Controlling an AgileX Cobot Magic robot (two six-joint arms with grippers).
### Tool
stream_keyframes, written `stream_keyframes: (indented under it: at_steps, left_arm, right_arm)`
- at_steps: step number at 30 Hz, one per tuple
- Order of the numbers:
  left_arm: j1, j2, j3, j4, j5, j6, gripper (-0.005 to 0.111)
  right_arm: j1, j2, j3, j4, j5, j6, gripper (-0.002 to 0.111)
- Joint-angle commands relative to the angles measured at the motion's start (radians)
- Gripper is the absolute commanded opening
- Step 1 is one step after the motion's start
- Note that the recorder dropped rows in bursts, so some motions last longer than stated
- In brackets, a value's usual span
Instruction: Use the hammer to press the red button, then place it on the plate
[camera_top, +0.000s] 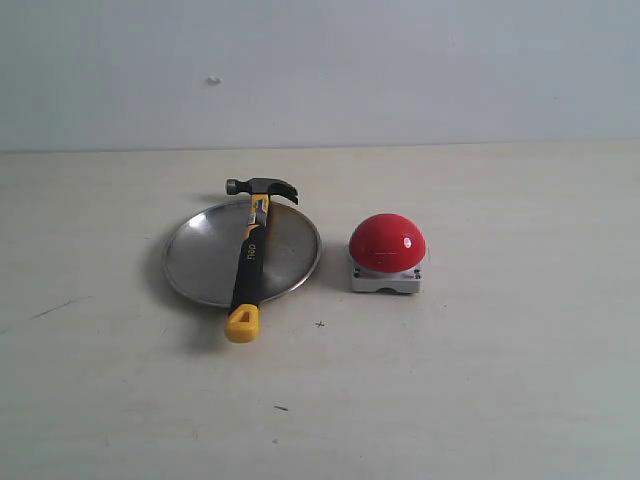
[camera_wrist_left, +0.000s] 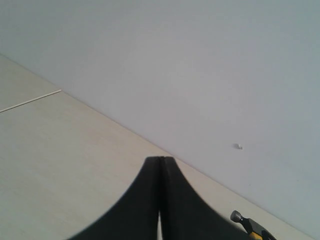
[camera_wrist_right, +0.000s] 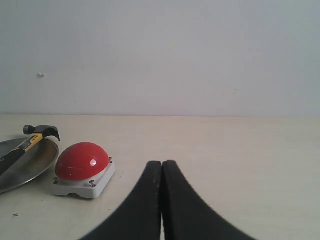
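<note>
While the pale bench (camera_top: 500, 400) is carrying all three task items near its middle, neither arm is appearing in the exterior view. The plate (camera_top: 205, 262) is lying flat, left of centre in that view, and is serving as a rest. The hammer (camera_top: 248, 255) is lying across it, with the handle crossing the dish, the dark head overhanging the far rim and the yellow end projecting past the near rim over the bench. Because the handle is longer than the dish is wide, it is bridging rim to rim rather than settling inside. The red button (camera_top: 387, 242) is standing upright on its grey base just beside the plate on the right, apart from it, with its dome unobstructed from above. The left claw (camera_wrist_left: 161, 165) and the right claw (camera_wrist_right: 161, 167) are both hanging clear of the items, each with its jaws pressed together on nothing. Judgement: the hammer is sitting where the task wants it to finish, but whether the button press is done cannot be told. Any fresh grasp is calling for a claw to spread first, and the projecting yellow end is offering the freest hold.
</note>
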Motion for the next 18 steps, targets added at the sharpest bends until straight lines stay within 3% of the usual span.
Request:
stream_keyframes:
  at_steps: [1, 18]
  left_arm:
    - [0.003, -0.005, -0.008, -0.007, 0.002, -0.001, 0.000]
    - [0.003, -0.005, -0.008, -0.007, 0.000, 0.021, 0.000]
  right_arm:
    - [-0.006, -0.006, 0.003, 0.000, -0.007, -0.009, 0.000]
    - [-0.006, -0.006, 0.003, 0.000, -0.007, -0.009, 0.000]
